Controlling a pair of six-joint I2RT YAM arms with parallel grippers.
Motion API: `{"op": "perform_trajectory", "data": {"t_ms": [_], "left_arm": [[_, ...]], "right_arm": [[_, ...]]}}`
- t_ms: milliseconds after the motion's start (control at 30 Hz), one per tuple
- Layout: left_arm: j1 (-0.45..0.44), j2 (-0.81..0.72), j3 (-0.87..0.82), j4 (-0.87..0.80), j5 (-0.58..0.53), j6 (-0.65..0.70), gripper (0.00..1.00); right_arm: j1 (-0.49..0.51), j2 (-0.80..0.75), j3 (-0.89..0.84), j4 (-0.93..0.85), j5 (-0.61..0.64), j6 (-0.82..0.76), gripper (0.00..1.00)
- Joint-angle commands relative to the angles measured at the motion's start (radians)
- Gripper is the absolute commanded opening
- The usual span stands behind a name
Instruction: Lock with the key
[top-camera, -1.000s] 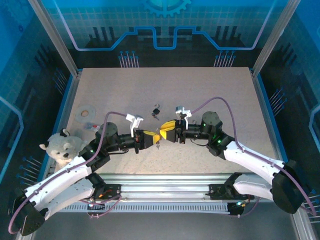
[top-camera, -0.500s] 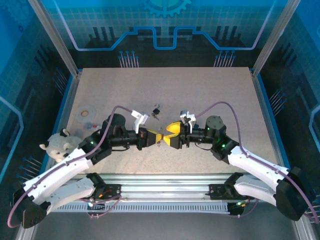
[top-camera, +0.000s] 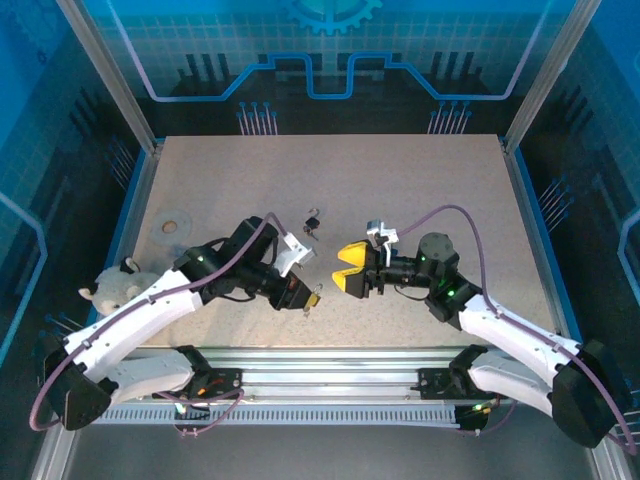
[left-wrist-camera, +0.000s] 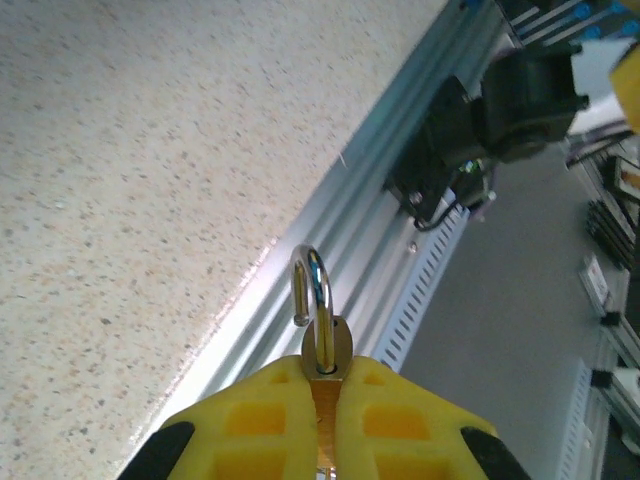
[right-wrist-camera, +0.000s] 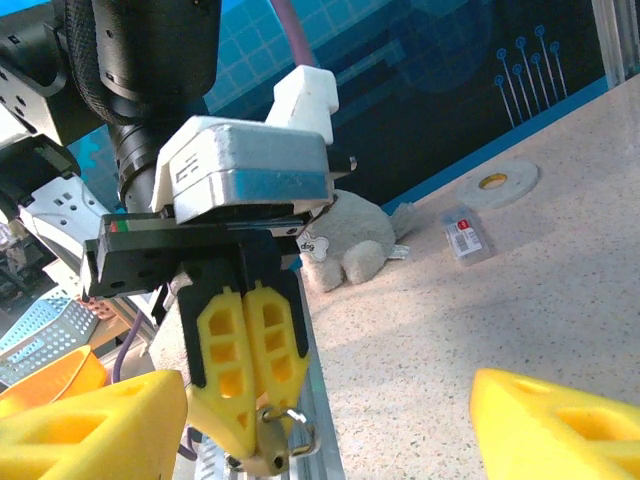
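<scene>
**Top view.** The left claw (top-camera: 303, 293) is closed on the padlock (top-camera: 313, 297) and holds it high over the near part of the table (top-camera: 420, 190), close to the front edge. The right claw (top-camera: 344, 268) faces it from just beside, with its jaws spread and nothing between them. The key (top-camera: 312, 222) lies flat on the table beyond both claws and apart from them.
Risk: the key is small and lies flush on the surface. A pinch from above may skid it away or catch it at an angle unfit for insertion.

**Left wrist view.** The yellow fingers (left-wrist-camera: 270, 420) are pressed together around the brass body. The shackle (left-wrist-camera: 312, 285) stands out ahead of them, one leg seated in the body and the other free, so the padlock is unlocked. The front rail (left-wrist-camera: 350, 240) lies directly beyond it.
Risk: little of the body is clamped. Pushing or turning a key could rotate the padlock in the grip or work it loose, and a drop here would likely land on the table, short of the rail.

**Right wrist view.** The right claw's own fingers sit wide apart at the bottom corners, empty. The padlock hangs at the tip of the left claw ahead.
Risk: the keyhole cannot be made out. If the fingers cover it or it faces away, the padlock must be re-gripped, which is another chance to drop it.
</scene>
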Motion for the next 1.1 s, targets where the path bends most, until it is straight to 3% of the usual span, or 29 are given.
{"op": "perform_trajectory", "data": {"t_ms": [0, 267, 433, 1067], "left_arm": [[-0.001, 0.009, 0.066, -0.047, 0.143, 0.083, 0.0], [-0.003, 0.03, 0.091, -0.07, 0.186, 0.11, 0.0], [0.0, 0.025, 0.084, -0.072, 0.157, 0.116, 0.0], [0.027, 0.026, 0.076, -0.056, 0.105, 0.092, 0.0]], "right_arm": [[-0.01, 0.028, -0.001, 0.061, -0.068, 0.01, 0.73], [0.009, 0.09, 0.03, 0.078, -0.18, 0.014, 0.65], [0.016, 0.082, 0.032, 0.07, -0.195, 0.004, 0.56], [0.073, 0.113, 0.067, 0.017, -0.241, -0.049, 0.38]]}}
